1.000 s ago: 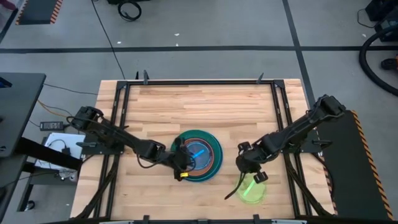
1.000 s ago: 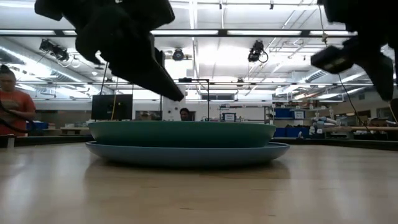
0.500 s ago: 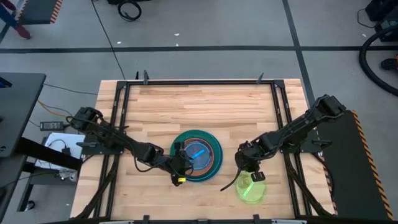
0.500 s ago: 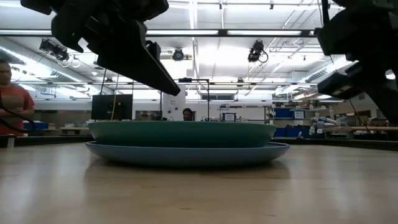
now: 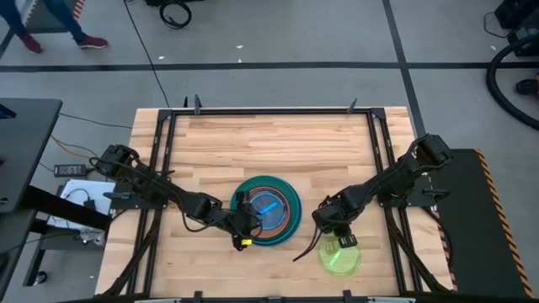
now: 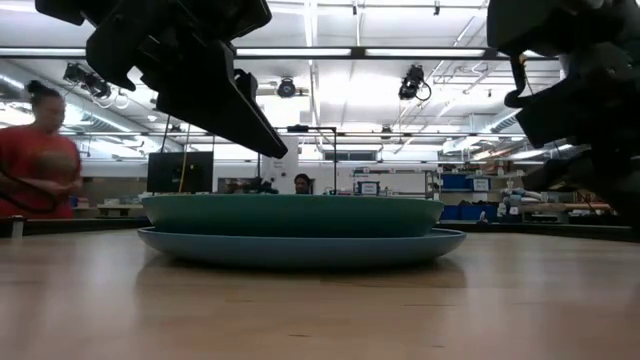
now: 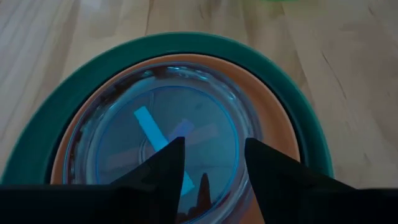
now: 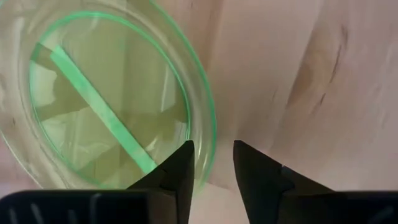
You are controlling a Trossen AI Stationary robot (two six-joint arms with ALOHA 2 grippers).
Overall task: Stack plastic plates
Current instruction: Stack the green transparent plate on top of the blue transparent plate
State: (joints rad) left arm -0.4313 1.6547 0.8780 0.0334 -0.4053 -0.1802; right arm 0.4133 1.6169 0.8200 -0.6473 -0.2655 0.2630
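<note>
A: Why is the right gripper [image 8: 211,163] hanging over the lime plate [image 5: 339,257]?

B: I think it is lining up to pinch the rim; its jaws are standing narrowly apart, empty. The plate is lying at four o'clock from the stack [image 5: 266,209].

A: And the left gripper [image 7: 213,163]?

B: It is hovering at the stack's eight o'clock, jaws parted, holding nothing.

A robotics lab or workshop hall. The wooden desk [image 5: 269,143] sits in a black metal frame on a grey concrete floor [image 5: 269,42] marked with dark tape lines. Beyond it, ceiling strip lights [image 6: 330,52], overhead cameras [image 6: 412,82], monitors [image 6: 180,170] and blue storage bins [image 6: 460,182]; a person [image 6: 35,150] stands far left.
</note>
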